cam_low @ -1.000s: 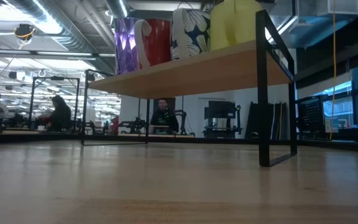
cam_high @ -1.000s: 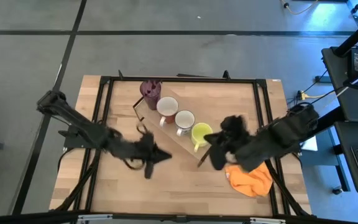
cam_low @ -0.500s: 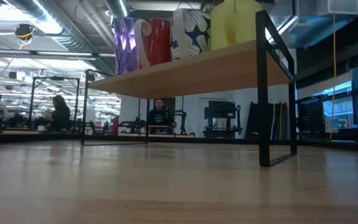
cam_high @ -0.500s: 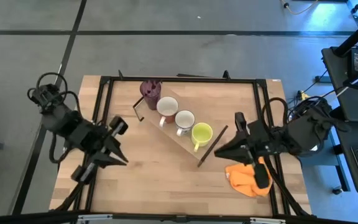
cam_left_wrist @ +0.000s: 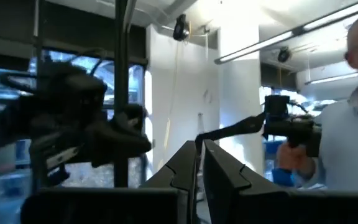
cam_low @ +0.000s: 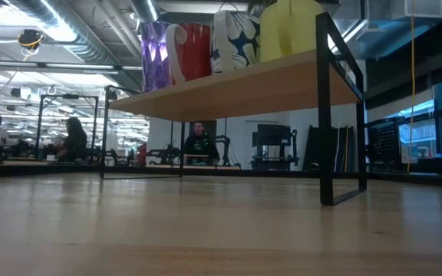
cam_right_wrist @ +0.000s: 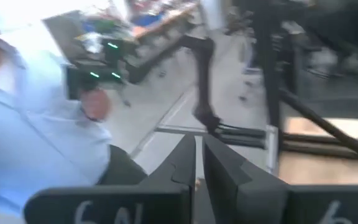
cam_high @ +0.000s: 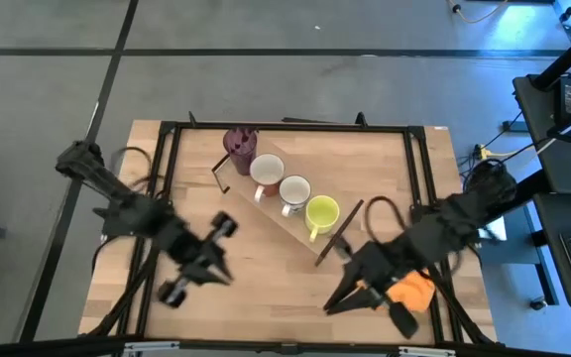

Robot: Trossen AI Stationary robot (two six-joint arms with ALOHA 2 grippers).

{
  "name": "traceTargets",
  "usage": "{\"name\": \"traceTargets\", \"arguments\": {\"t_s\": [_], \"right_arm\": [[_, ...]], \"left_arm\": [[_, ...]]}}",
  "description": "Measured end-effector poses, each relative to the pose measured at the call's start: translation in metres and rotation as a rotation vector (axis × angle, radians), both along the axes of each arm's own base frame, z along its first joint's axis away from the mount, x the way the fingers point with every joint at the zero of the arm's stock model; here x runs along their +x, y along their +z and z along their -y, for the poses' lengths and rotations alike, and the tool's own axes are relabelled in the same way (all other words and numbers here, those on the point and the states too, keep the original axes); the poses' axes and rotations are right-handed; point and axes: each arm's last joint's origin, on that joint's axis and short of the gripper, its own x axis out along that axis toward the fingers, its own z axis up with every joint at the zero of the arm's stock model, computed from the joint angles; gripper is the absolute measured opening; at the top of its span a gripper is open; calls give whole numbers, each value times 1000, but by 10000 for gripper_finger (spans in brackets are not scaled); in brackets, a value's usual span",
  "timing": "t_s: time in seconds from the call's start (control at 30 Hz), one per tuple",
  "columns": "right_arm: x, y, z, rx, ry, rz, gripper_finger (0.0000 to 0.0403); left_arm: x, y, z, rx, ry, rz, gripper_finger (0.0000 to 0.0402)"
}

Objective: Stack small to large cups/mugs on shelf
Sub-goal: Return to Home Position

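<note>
Left gripper is pinched to a thin slit and holds nothing, hanging over the front-left of the light wooden tabletop, well apart from the shelf. Right gripper is the same, narrow and empty, over the front-right just beside a crumpled orange cloth. I read this as parking the arms, with no grasp in hand. Past them the long light-wood plank shelf with thin dark metal end bars sits diagonally mid-table, and all four vessels stand upright on it in one row. Nearest is the yellow-green mug, then the smaller white-grey mug, then the brownish mug with white inside. The tall dark purple tumbler is at the far end. They sit close side by side; I can't tell if they touch. If I had to regrip: the mugs look like glazed ceramic, so I judge them stiff, fairly heavy, slick and chippable. I'd pinch a rim wall with one finger inside and one outside, on the side away from the neighbours, since the handles look awkward to reach. The tumbler is probably lighter but tippy, so I'd take it around the body, low. The raised shelf looks easy to nudge, so I'd come in from above. Beyond the table a person in a light blue shirt shows in the wrist views.
</note>
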Motion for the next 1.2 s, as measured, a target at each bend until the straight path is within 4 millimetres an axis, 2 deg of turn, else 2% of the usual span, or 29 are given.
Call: {"name": "traceTargets", "arguments": {"t_s": [0.07,0.13,0.23,0.37,0.5,0.67,0.77,0.97,1.1,1.2], "right_arm": [[8,-12,5,28,61,26,32],[10,-21,17,62,94,23,32],[0,-28,45,70,51,-1,32],[-32,-22,93,61,-53,74,32],[-76,-23,130,57,-173,163,32],[-116,-52,148,90,-295,211,32],[-130,-70,153,131,-306,277,32],[-144,-101,160,149,-400,307,32],[-159,-108,164,118,-413,344,32],[-177,-112,170,108,-415,357,32]], "left_arm": [[12,-14,-14,-22,-33,25,23],[12,-17,-32,-25,-45,47,23],[9,-17,-62,-14,15,25,23],[-7,-11,-101,18,122,-82,23],[-35,-6,-125,35,212,-157,23],[-58,-7,-137,63,289,-224,23],[-60,-15,-138,47,312,-227,23],[-55,-65,-137,-64,270,-207,23],[-60,-95,-135,-125,238,-96,23],[-63,-124,-136,-175,281,-162,23]]}}
